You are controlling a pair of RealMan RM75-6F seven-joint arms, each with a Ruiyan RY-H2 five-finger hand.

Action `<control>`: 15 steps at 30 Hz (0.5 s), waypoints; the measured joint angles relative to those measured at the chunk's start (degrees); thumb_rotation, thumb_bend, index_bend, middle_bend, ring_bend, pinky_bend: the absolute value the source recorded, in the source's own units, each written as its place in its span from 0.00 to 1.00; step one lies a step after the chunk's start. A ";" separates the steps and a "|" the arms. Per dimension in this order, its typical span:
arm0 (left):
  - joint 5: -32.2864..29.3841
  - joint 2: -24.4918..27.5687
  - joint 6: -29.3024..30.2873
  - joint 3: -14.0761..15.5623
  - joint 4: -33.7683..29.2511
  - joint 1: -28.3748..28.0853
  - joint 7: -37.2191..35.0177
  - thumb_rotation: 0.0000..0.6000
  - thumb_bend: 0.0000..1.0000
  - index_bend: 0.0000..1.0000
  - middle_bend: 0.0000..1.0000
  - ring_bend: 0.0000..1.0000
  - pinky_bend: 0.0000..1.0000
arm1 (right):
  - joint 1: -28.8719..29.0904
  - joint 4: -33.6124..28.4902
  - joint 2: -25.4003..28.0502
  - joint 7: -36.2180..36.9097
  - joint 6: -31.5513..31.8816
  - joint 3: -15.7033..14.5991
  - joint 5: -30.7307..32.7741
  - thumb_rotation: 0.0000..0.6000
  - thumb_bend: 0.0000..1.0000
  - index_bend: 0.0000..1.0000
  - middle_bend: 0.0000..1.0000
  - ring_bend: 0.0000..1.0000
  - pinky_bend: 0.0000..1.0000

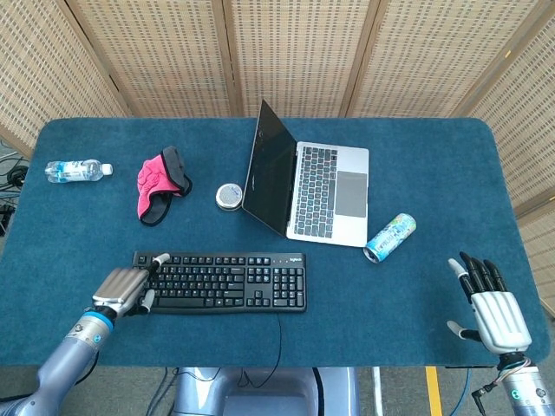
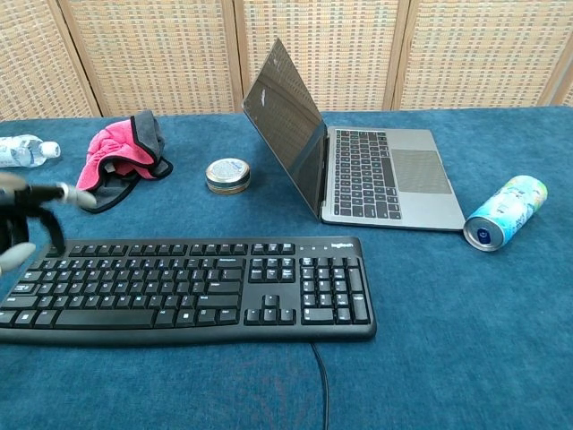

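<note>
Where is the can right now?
In the head view the can lies on its side on the right part of the table, just right of the laptop and beyond the right hand.

A lab-like test setup: blue-carpeted table (image 1: pixel 434 156) before wicker screens (image 1: pixel 286 52), robot-mounted cameras.
</note>
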 measured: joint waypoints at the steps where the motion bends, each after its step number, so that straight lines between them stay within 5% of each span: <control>1: 3.12 -0.17 2.04 0.07 0.25 1.42 -0.85 1.00 0.45 0.00 0.02 0.09 0.14 | 0.01 0.01 -0.02 -0.06 -0.04 0.00 0.02 1.00 0.02 0.00 0.00 0.00 0.00; 7: 22.19 -4.76 16.27 1.46 7.72 10.47 -4.36 1.00 0.16 0.00 0.00 0.00 0.00 | 0.06 0.17 -0.31 -0.95 -0.26 0.07 0.41 1.00 0.02 0.00 0.00 0.00 0.00; 15: 37.88 -14.49 32.29 2.55 27.39 23.00 -8.08 1.00 0.10 0.00 0.00 0.00 0.00 | 0.09 0.31 -0.62 -1.52 -0.33 0.48 1.15 1.00 0.01 0.00 0.00 0.00 0.00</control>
